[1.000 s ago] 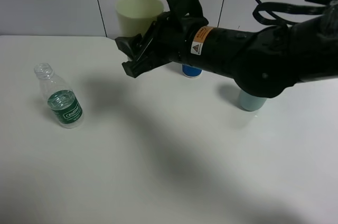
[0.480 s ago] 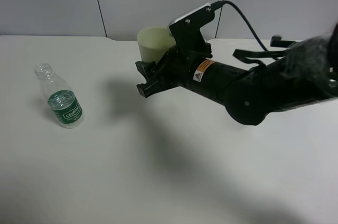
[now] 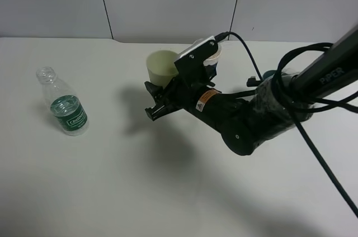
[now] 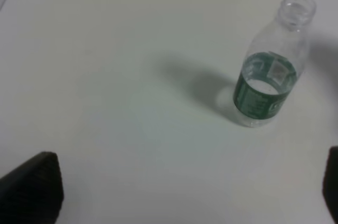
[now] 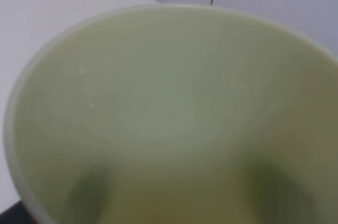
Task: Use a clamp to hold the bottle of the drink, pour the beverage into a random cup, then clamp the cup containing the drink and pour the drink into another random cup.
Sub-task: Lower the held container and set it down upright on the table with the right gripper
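Holding a pale green cup [image 3: 161,67] upright near the desk's [image 3: 112,181] middle, the right tool [image 3: 159,100] is clamped narrow. The bottle [image 3: 61,103] stands upright toward the left edge, nearer the left tool [image 4: 174,197], whose jaws gape wide, facing it.

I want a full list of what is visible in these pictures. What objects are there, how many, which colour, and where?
bottle: one, clear with green label, uncapped, upright on the table's left side
pale green cup: one, at the right gripper, apparently held
paper cup: one, white with blue band, mostly hidden behind the right arm
teal tumbler: one, only a sliver showing behind the arm
table: one, white
left gripper: black fingertips, open, away from the bottle
right gripper: black, shut, near the table's middle
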### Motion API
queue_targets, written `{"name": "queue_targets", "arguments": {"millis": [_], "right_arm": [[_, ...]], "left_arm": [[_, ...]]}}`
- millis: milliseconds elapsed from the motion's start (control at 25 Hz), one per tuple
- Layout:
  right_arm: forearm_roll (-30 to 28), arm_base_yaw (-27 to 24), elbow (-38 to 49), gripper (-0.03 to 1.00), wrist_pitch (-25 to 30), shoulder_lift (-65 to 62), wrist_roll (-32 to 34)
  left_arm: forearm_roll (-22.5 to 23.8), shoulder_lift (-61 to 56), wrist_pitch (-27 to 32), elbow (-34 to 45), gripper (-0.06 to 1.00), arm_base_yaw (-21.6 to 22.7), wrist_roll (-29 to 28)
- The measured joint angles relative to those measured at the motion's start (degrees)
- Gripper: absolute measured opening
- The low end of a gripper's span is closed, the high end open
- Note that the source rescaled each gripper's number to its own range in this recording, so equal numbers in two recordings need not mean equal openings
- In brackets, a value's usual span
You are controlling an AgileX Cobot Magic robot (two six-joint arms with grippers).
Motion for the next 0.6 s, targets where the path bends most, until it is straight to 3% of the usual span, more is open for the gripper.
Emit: {"name": "queue_targets", "arguments": {"millis": [600], "right_arm": [[0.26,0.0,0.0,0.0,-6.13,8.87,0.16]], "left_arm": [[0.0,0.0,0.0,0.0,1.0,0.0,0.0]]}}
